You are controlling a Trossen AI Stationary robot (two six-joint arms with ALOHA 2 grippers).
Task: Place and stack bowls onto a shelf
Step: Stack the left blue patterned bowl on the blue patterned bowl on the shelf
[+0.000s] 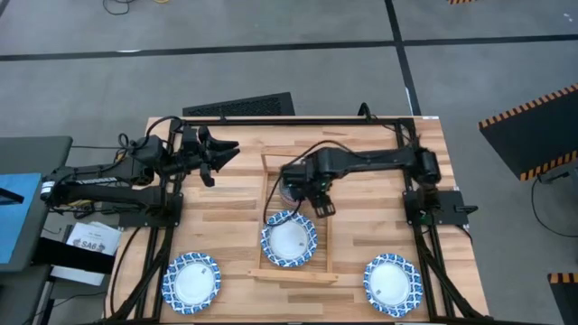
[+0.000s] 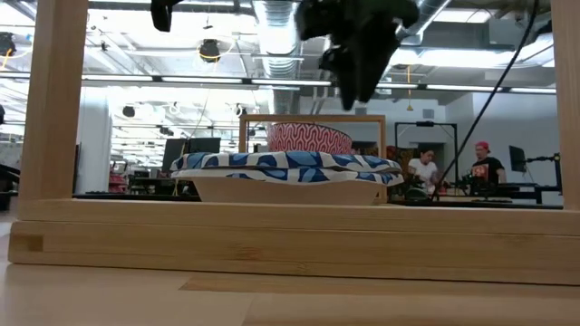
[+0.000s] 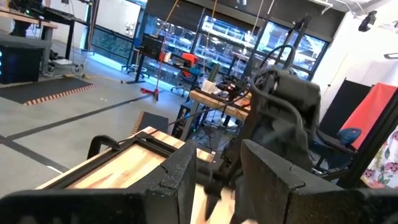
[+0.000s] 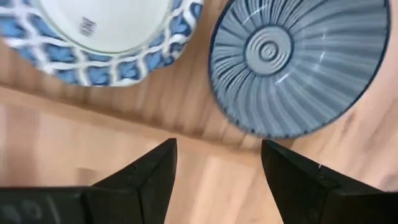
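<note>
On the shelf, right fingers (spread, empty) hover by the dark-blue bowl.

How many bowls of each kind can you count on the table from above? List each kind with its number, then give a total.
Wide blue-and-white bowls: 3
Small dark-blue bowl, partly hidden under the right arm: 1
Total: 4
</note>
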